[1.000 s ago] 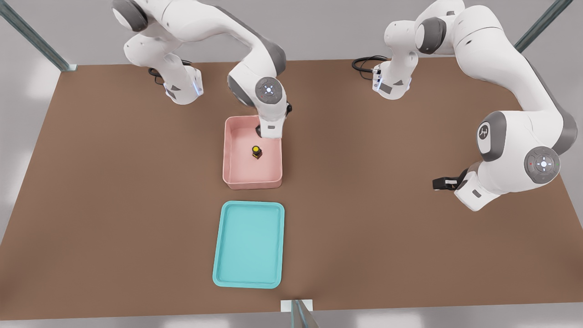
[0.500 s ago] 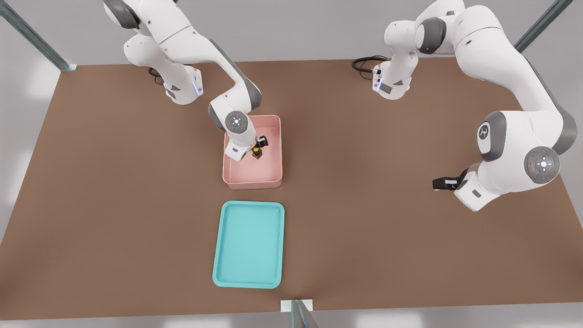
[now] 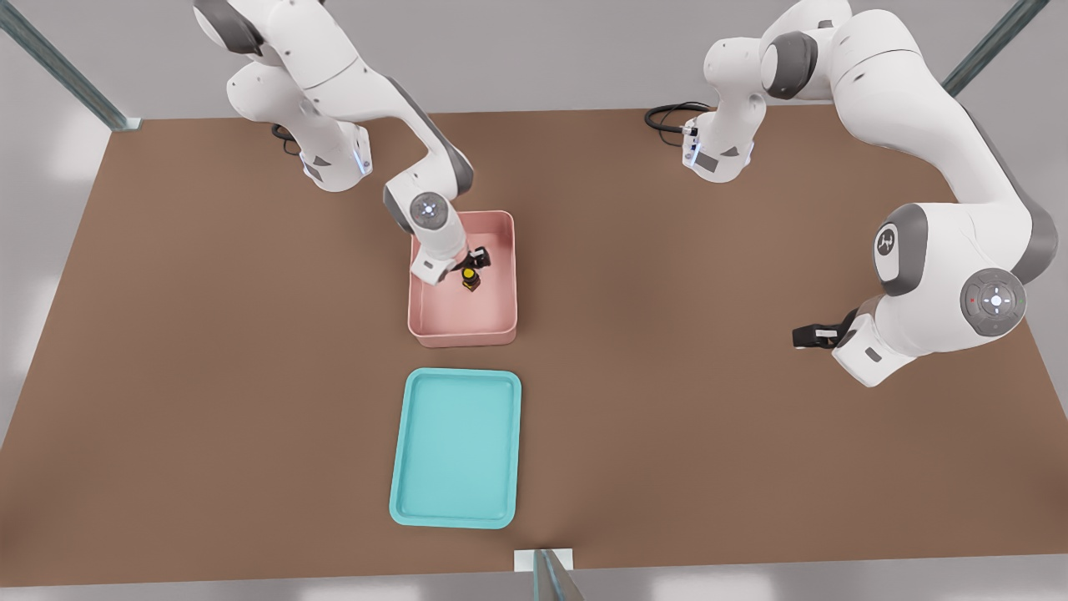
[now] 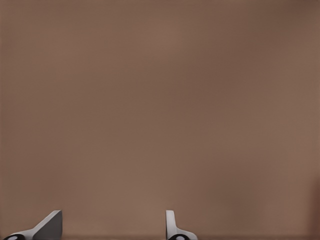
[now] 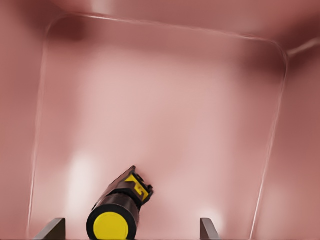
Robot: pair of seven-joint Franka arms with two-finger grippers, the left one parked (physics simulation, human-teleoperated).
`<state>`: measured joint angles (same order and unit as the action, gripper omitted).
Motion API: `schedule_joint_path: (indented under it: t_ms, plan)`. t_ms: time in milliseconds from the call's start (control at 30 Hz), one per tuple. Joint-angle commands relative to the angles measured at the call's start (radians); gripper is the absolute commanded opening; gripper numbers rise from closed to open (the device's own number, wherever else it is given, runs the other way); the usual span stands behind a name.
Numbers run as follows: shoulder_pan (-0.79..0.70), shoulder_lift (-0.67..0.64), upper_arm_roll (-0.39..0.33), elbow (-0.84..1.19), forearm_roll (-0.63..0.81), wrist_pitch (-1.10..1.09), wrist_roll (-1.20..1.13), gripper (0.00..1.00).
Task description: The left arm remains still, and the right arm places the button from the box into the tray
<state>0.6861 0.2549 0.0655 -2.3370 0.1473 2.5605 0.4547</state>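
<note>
The button (image 3: 471, 279), a yellow cap on a dark base, stands inside the pale pink box (image 3: 425, 310) near its middle. My right arm reaches down into the box from the front view's left, and its gripper (image 3: 471, 262) sits right at the button. In the right wrist view the button (image 5: 120, 214) lies between the two fingertips (image 5: 54, 227), which stand wide apart and do not touch it, so the gripper (image 5: 131, 227) is open. The turquoise tray (image 3: 457, 522) lies on the table just in front of the box, with nothing in it.
The brown table (image 3: 709, 417) spreads to both sides of the box and tray. The parked arm (image 3: 943, 284) hangs over the front view's right side, far from the box. A metal post (image 3: 546, 576) stands at the table's near edge.
A second ago the gripper hung over the box's far end. It has since dropped into the box and come around the button; over the last half second it shifted only slightly.
</note>
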Motion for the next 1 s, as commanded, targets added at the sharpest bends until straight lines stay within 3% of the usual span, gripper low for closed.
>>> schedule_joint_path:
  t_ms: [0, 133, 900, 933, 967]
  plan:
    - [0.003, 0.000, 0.000, -0.008, 0.002, 0.087, 0.050, 1.00]
    - [0.003, 0.004, 0.033, -0.008, 0.002, 0.104, 0.104, 1.00]
    - [0.006, 0.047, 0.034, -0.054, 0.000, 0.196, 0.075, 1.00]
    - [0.004, 0.047, 0.034, -0.054, 0.000, 0.198, 0.075, 0.95]
    - [0.004, 0.047, 0.034, -0.054, 0.000, 0.196, 0.075, 0.85]
